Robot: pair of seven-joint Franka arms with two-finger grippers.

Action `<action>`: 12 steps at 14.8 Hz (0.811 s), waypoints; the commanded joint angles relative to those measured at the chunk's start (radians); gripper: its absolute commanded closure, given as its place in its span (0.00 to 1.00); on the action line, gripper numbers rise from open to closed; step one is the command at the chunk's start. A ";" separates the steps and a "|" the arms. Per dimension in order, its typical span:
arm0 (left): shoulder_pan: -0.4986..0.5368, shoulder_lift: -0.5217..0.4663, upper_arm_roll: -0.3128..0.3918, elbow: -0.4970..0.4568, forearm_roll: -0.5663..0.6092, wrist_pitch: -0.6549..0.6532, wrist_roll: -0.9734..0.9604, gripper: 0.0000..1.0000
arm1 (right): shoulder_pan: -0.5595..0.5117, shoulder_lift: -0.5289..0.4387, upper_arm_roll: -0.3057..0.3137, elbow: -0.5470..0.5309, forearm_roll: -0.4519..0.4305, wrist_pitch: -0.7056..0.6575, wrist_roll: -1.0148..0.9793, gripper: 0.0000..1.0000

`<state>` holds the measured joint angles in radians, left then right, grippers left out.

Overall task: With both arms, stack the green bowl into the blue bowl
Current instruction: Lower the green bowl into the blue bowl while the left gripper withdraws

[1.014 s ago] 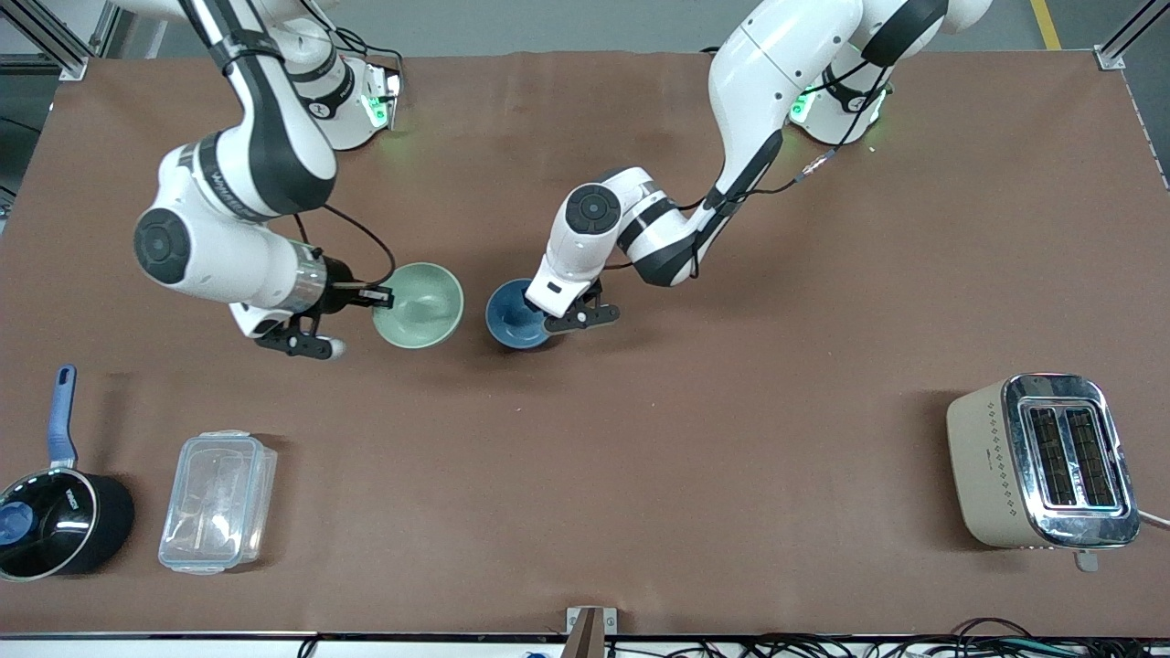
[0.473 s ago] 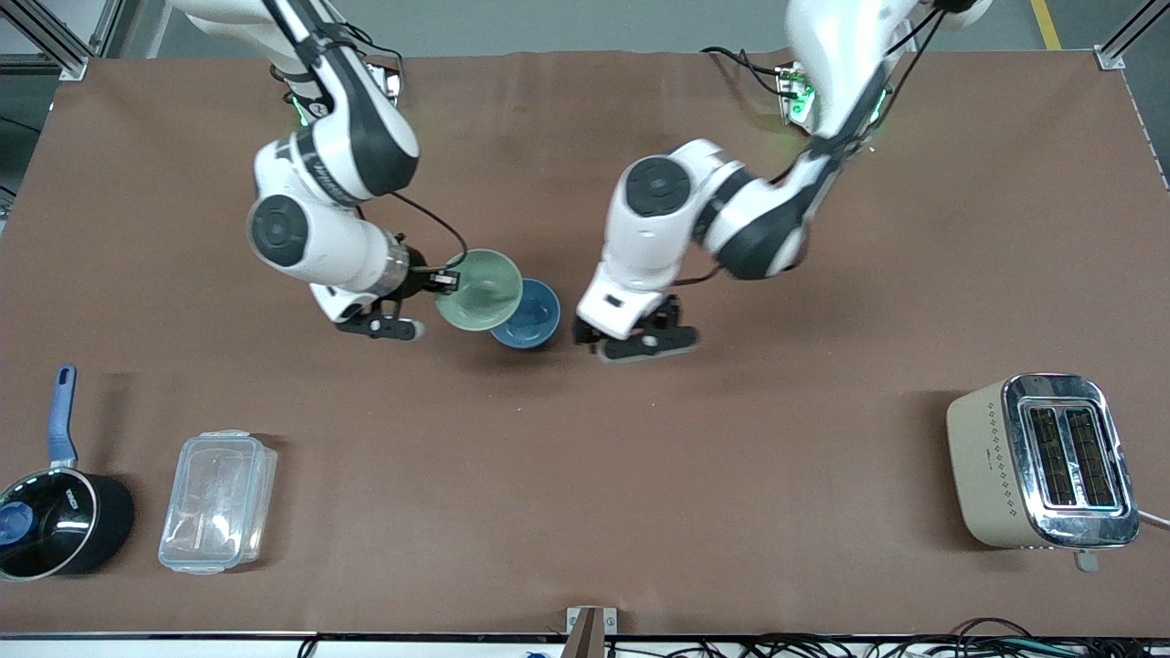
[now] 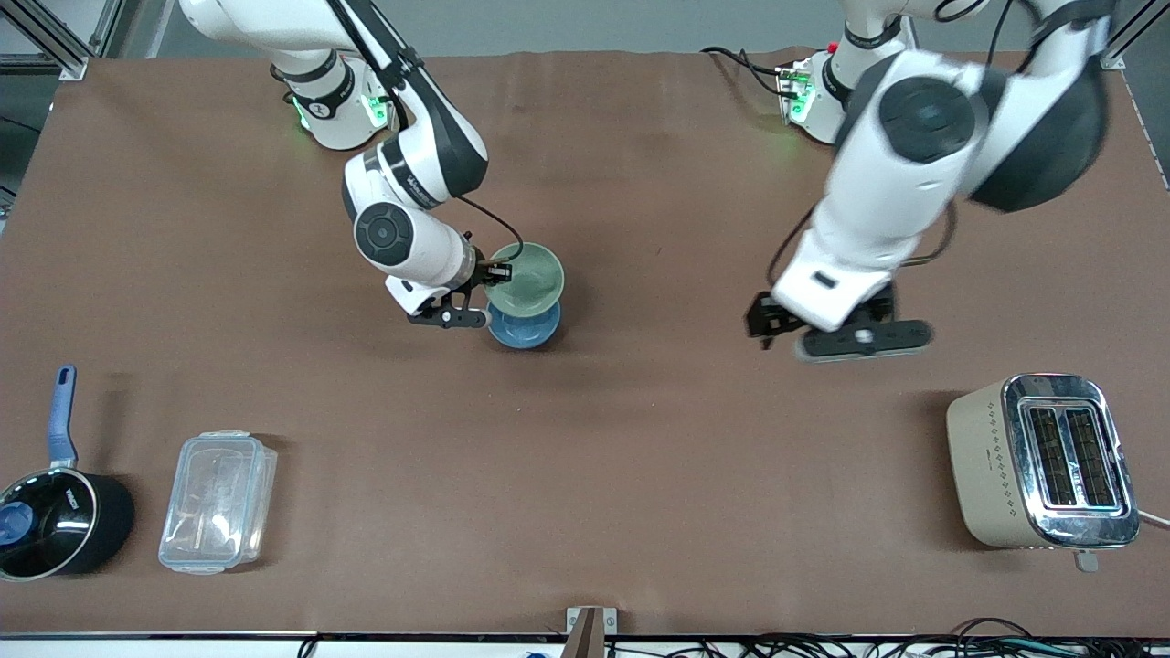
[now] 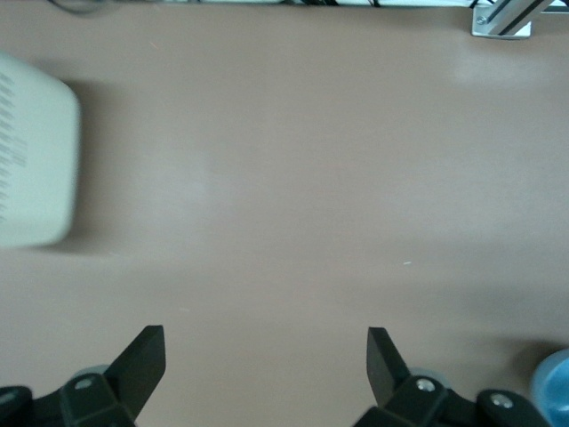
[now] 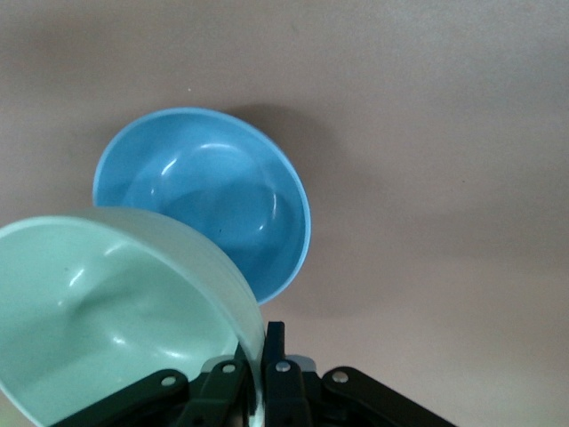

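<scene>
My right gripper [image 3: 494, 272] is shut on the rim of the green bowl [image 3: 528, 281] and holds it tilted just above the blue bowl [image 3: 526, 329], which sits on the table. In the right wrist view the green bowl [image 5: 107, 320] overlaps the edge of the blue bowl [image 5: 209, 196], and the rim is pinched at my right gripper [image 5: 260, 351]. My left gripper [image 3: 777, 329] is open and empty, raised over bare table toward the toaster. In the left wrist view my left gripper [image 4: 265, 351] shows its fingers wide apart over the mat.
A beige toaster [image 3: 1042, 461] stands near the front camera at the left arm's end and shows in the left wrist view [image 4: 31, 160]. A clear lidded container [image 3: 218, 501] and a black saucepan [image 3: 55, 521] sit near the front at the right arm's end.
My right gripper carried the green bowl sideways until it hangs over the blue bowl. My left gripper let go of the blue bowl and swung away toward the toaster, rising.
</scene>
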<state>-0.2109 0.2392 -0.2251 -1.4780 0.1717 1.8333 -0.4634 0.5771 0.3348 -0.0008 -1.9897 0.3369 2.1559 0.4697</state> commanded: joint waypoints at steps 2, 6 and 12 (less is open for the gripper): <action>0.097 -0.128 -0.008 -0.022 -0.023 -0.133 0.231 0.00 | 0.003 0.012 -0.012 -0.015 0.019 0.051 0.004 0.98; 0.208 -0.219 0.003 -0.039 -0.142 -0.216 0.434 0.00 | -0.010 0.033 -0.013 -0.017 0.016 0.067 -0.002 0.98; 0.087 -0.345 0.173 -0.188 -0.150 -0.227 0.511 0.00 | 0.001 0.076 -0.012 -0.023 0.016 0.142 0.001 0.95</action>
<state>-0.1000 -0.0404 -0.0747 -1.5867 0.0368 1.6019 0.0394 0.5750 0.4159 -0.0156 -2.0034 0.3370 2.2852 0.4695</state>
